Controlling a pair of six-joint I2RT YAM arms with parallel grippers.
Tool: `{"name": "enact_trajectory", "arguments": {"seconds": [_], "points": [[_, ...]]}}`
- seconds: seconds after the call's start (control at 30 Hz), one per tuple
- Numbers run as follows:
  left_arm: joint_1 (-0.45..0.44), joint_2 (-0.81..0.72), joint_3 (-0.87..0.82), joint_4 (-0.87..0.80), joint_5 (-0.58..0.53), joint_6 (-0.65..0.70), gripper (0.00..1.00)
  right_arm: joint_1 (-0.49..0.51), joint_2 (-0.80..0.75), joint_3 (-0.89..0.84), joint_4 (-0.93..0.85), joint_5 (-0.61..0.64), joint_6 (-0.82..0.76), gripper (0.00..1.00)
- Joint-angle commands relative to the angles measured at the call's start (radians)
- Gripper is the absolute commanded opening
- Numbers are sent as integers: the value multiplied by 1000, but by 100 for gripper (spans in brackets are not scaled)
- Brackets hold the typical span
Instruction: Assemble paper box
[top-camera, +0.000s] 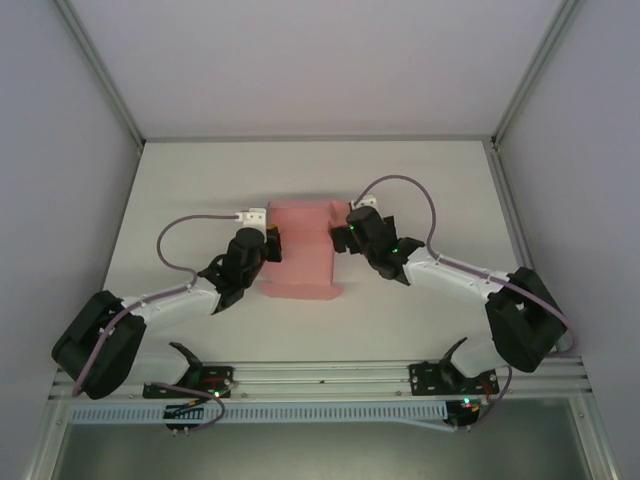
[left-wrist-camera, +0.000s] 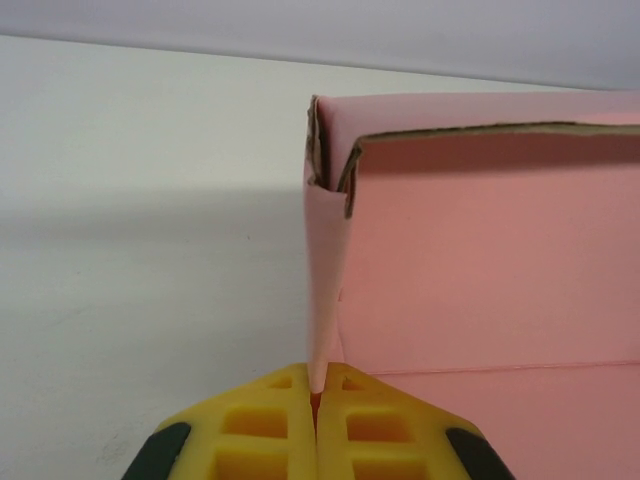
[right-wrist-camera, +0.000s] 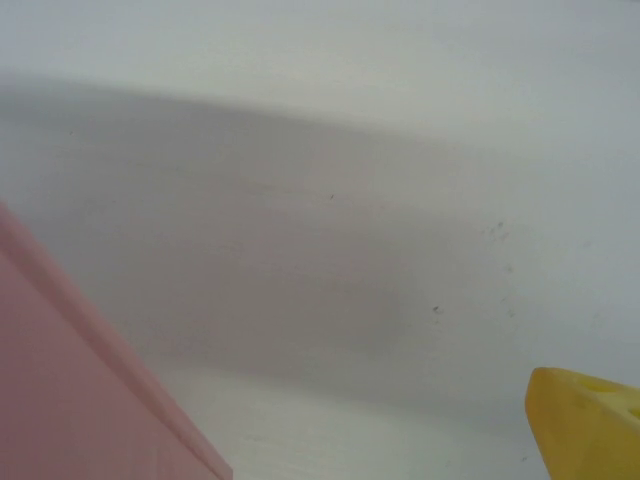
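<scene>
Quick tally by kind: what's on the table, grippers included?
paper box, pink: 1
grippers: 2 (left gripper pinching a box wall; right gripper at the box's far right corner)
Total: 3

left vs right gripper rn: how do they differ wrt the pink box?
1. The left gripper is shut on an upright side flap of the paper box. The right gripper looks open and grips nothing, with one yellow finger far off-centre in the right wrist view.
2. The left gripper sits at the box's left edge, the right gripper at its right edge.
Shared: both have yellow fingers and sit close to the box.
</scene>
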Motion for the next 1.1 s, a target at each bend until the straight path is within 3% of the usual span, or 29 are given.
{"name": "enact_trajectory", "arguments": {"seconds": [0.0,0.13,0.2,0.37,0.57,0.7,0.87,0.97,1.07], "points": [[-8,-1,6,36,57,39,0,7,27,74,-6,82,-194,100],[-8,-7,-5,52,59,37,0,4,70,169,-122,83,-266,100],[-8,-3,-3,53,66,42,0,4,85,173,-105,53,-275,100],[-9,-1,-5,41,54,32,0,5,89,161,-62,125,-274,100],[-10,1,-2,37,47,16,0,-13,51,121,6,77,-211,100],[-10,-14,-16,50,44,-2,0,-35,27,116,-1,-38,-171,100],[-9,-31,-11,56,63,-65,0,-22,31,22,141,-178,-36,100],[-9,-49,-8,58,91,-95,0,-10,27,-59,287,-185,-29,100],[-8,-71,-14,64,100,-117,0,-7,22,-76,284,-162,-2,100]]}}
